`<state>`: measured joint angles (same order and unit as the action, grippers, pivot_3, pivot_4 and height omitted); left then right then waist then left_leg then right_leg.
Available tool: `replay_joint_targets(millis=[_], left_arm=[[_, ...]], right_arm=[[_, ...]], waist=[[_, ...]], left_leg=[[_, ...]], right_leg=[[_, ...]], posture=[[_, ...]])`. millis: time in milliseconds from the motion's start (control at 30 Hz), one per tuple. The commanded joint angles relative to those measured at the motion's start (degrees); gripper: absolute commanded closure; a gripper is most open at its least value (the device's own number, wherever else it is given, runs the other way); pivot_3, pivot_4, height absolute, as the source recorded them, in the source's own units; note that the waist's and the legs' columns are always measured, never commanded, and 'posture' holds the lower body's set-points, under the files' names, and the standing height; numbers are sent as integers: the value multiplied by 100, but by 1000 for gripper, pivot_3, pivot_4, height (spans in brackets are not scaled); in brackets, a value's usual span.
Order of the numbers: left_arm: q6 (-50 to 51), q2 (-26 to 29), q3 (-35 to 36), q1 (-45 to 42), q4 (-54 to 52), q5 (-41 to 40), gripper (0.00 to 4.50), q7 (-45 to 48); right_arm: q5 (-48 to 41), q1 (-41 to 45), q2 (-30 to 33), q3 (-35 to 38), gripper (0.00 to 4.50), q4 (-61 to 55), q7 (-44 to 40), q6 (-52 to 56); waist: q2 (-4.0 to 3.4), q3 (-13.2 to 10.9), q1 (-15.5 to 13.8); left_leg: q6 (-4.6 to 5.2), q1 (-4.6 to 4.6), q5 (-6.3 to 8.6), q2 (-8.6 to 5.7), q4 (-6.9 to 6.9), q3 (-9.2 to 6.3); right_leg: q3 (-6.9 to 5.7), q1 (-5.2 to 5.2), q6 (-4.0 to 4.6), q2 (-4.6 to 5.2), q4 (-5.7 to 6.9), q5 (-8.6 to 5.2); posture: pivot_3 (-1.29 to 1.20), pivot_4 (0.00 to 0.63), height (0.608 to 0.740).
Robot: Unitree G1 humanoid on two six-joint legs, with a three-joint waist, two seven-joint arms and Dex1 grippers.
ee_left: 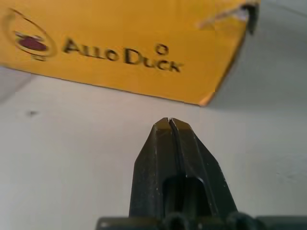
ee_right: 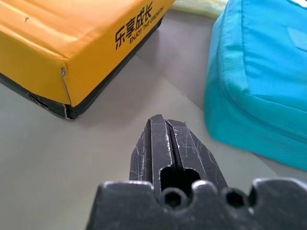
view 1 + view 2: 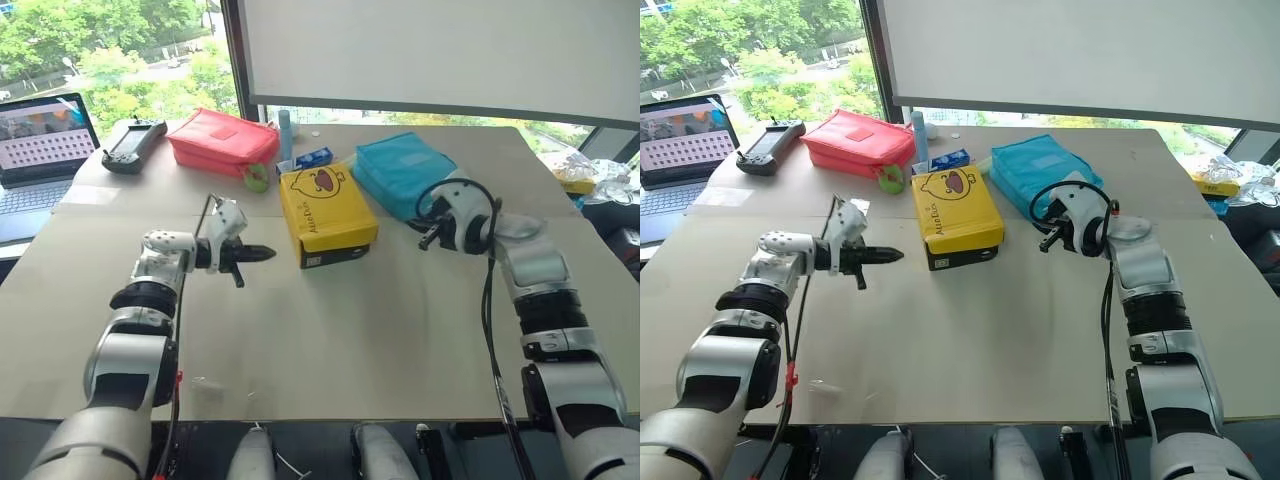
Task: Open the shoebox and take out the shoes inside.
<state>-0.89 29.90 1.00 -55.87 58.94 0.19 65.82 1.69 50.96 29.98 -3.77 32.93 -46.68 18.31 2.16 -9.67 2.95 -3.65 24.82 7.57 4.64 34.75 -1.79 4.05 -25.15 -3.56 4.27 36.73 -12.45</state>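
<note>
The shoebox (image 3: 325, 213) lies shut in the middle of the table, yellow lid with a duck face over a black base. The shoes are hidden inside it. My left gripper (image 3: 268, 253) is shut and empty, pointing at the box's left side from a short way off; the left wrist view shows the yellow lid's side (image 1: 120, 48) just beyond the closed tips (image 1: 169, 122). My right gripper (image 3: 428, 240) is shut and empty too, hovering right of the box near the turquoise pouch. In the right wrist view its tips (image 2: 165, 120) point between the box's corner (image 2: 64, 81) and the pouch.
A turquoise pouch (image 3: 402, 172) lies right of the box, a red pouch (image 3: 222, 140) behind it to the left. A green round thing (image 3: 257, 178) is at the red pouch's right corner, a small blue box (image 3: 313, 158) behind the shoebox; a controller (image 3: 132, 144) and a laptop (image 3: 40, 150) stand further left.
</note>
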Motion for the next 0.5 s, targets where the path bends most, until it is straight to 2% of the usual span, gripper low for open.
replay_joint_targets(millis=[33,167,233,367,500], left_arm=[[-85,7,241,-226,182,-10,4500,-1168],[-89,-278,437,-340,313,-191,4500,-1807],[53,-639,594,-321,210,-340,4500,-2370],[315,-1382,677,31,-561,-617,4500,-2850],[888,-1949,595,544,-1627,-852,4500,-3104]], right_arm=[[238,673,-302,-99,4449,1252,479,-1017],[352,1176,-801,-129,4449,2621,968,-1920],[394,1366,-1066,-106,4449,3163,1279,-2291],[379,1559,-1402,-36,4449,3688,1477,-2646],[288,1560,-1624,7,4449,3776,1126,-2850]], waist=[[0,-5,6],[0,-8,-11],[-1,-9,-37],[-1,-9,-47],[-4,-11,-1]], left_leg=[[5,-1,-3,-1,2,-1],[11,-8,-8,-1,4,-2],[11,-7,-8,-2,2,-3],[11,9,-7,-7,-2,-5],[17,11,-3,-10,-10,-7]], right_leg=[[0,1,0,0,1,2],[-1,2,2,-1,17,4],[-1,3,2,-1,18,4],[-1,0,2,4,4,4],[-1,-4,30,5,5,21]], posture=[[0,150,726],[0,150,726],[0,150,726],[0,150,726],[0,150,726]])
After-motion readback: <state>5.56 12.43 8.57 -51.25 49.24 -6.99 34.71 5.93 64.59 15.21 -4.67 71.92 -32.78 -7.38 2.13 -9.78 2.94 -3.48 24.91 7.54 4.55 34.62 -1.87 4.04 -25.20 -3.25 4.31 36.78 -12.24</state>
